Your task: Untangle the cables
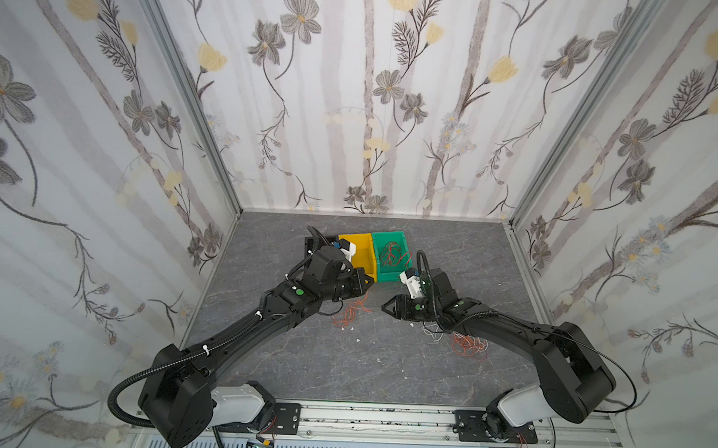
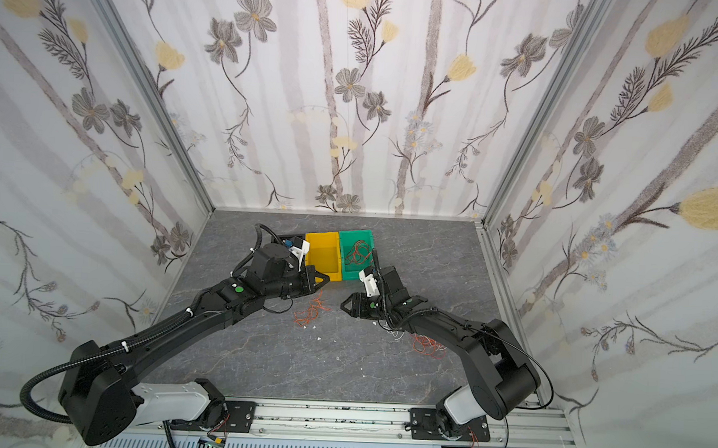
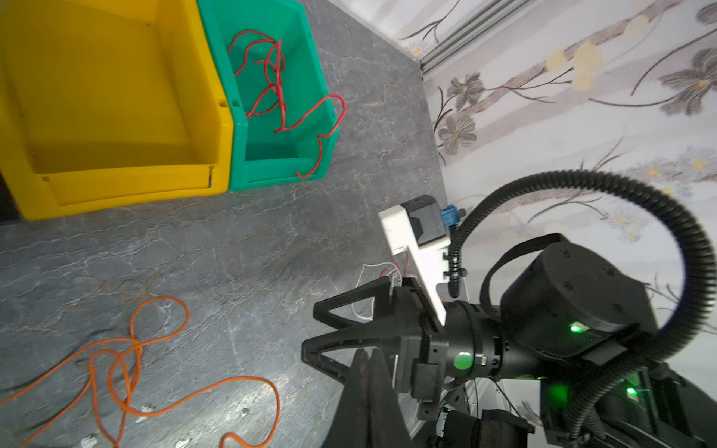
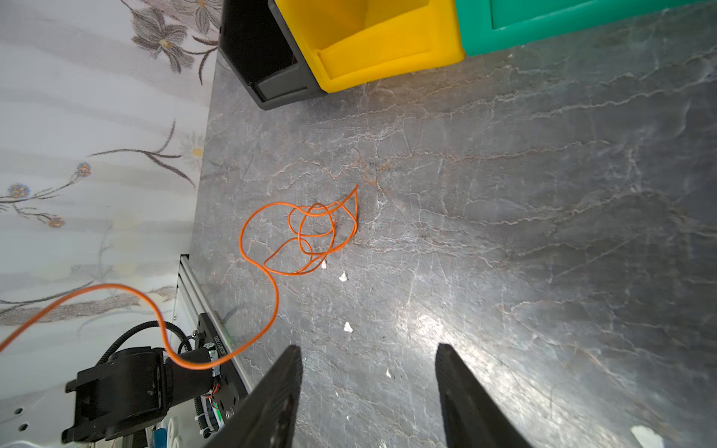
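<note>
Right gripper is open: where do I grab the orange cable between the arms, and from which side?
I'd take the orange cable by the lone strand lifting off its coil, clear of the overlapping loops. Come from the right, where the right gripper faces it, jaws across the strand.
</note>
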You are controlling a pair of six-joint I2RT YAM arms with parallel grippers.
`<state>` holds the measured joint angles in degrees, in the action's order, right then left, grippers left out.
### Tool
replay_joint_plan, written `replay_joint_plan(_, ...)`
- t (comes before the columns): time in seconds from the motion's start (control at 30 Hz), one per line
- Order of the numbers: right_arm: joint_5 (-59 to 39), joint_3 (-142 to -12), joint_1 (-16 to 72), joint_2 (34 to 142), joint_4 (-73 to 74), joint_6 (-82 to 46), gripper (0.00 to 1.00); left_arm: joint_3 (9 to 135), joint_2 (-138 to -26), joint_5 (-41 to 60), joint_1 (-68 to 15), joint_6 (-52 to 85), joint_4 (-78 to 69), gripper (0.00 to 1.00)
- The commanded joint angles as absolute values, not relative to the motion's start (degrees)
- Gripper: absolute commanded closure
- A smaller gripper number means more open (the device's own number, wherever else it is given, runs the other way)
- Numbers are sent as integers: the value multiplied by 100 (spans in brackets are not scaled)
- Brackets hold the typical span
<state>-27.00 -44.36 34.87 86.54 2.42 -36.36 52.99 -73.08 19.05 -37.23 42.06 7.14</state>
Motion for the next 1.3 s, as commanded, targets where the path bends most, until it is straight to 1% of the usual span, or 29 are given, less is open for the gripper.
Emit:
replay_joint_plan(0.0, -2572, -4481, 3488, 8733, 33, -3550, 44, 4925, -7245, 1858, -3786, 4021, 924, 100)
replay_joint_plan(0.1, -2501, -4533, 3489, 8785, -84, -3523, 44, 4413, -7243, 1799, -3836, 4068, 1035, 100)
replay_joint_plan(0.23, -2447, -4640, 3490, 8824, -217, -3471, 43, 4087, -7375, 2065, -3907, 4031, 1010, 100)
replay_joint_plan(0.37, -2478, -4736, 3490, 8874, -280, -3445, 43, 4072, -7538, 2329, -3937, 3956, 1041, 91)
replay_joint_plan(0.53, -2505, -4764, 3534, 8952, -271, -3465, 43, 4163, -7514, 2617, -3946, 3795, 1162, 59)
replay_joint_plan(0.6, -2505, -4764, 3551, 8980, -256, -3480, 43, 4190, -7388, 2606, -3946, 3741, 1222, 50)
replay_joint_plan(0.67, -2543, -4772, 3591, 9025, -227, -3494, 43, 4257, -7253, 2437, -3903, 3697, 1394, 44)
replay_joint_plan(0.73, -2591, -4814, 3690, 9095, -176, -3519, 43, 4306, -7076, 2094, -3759, 3715, 1680, 42)
replay_joint_plan(0.83, -2630, -4922, 3897, 9159, -161, -3497, 43, 4308, -6813, 1593, -3449, 3831, 2068, 43)
replay_joint_plan(0.9, -2643, -4911, 4038, 9323, -21, -3496, 43, 4232, -6678, 1486, -3258, 3874, 2189, 43)
replay_joint_plan(1.07, -2855, -4974, 4414, 9747, 531, -3378, 45, 3851, -6700, 1727, -2852, 3948, 1993, 48)
replay_joint_plan(1.13, -2833, -5089, 4670, 9972, 612, -3306, 46, 3664, -6802, 1915, -2715, 4034, 1723, 49)
replay_joint_plan(1.27, -2683, -5142, 4916, 10234, 884, -3254, 47, 3472, -6975, 2087, -2573, 4106, 1385, 48)
